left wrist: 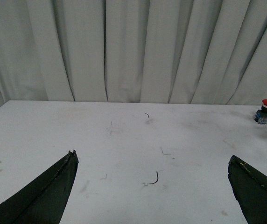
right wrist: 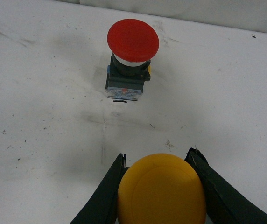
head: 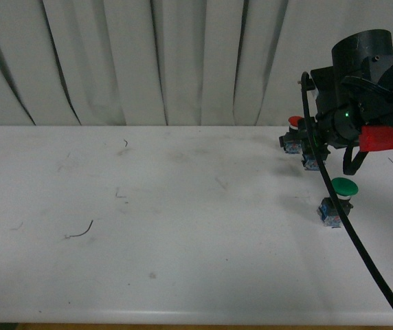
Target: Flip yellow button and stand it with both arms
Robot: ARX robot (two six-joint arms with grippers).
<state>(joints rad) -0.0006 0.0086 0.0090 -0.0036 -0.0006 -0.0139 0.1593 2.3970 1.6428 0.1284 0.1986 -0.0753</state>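
- While the right gripper (right wrist: 158, 153) has its two fingers (right wrist: 103, 198) closed against either side of the yellow button (right wrist: 161, 191), the hold is on the body, below the cap. I judge it could slip or twist there, so any lift should be slow and steady.
- That button is at the far right of the table (head: 148, 227), near the red button (right wrist: 132, 39) but apart from it. The red button stands cap-up beyond the fingertips.
- In the front view the right arm (head: 361, 75) hides the yellow cap. Only a blue-and-black piece shows beneath the arm, probably the button's body. Whether the button rests on the table or is raised off it cannot be told.
- The left gripper (left wrist: 152, 155) is spread wide and holds nothing. It hovers over bare tabletop, well apart from the yellow button.
- For a two-arm flip, carrying the button toward the middle looks safer than bringing the left arm over. The red button and the green button (head: 344, 186) crowd that corner and could be knocked.
- The left gripper would best take the black-and-blue body while the right keeps its hold, and the right should release only once that second grip is firm.
- The button should be set on the flat end of its body, cap up like the red one. It looks top-heavy, so the fingers should open gently.
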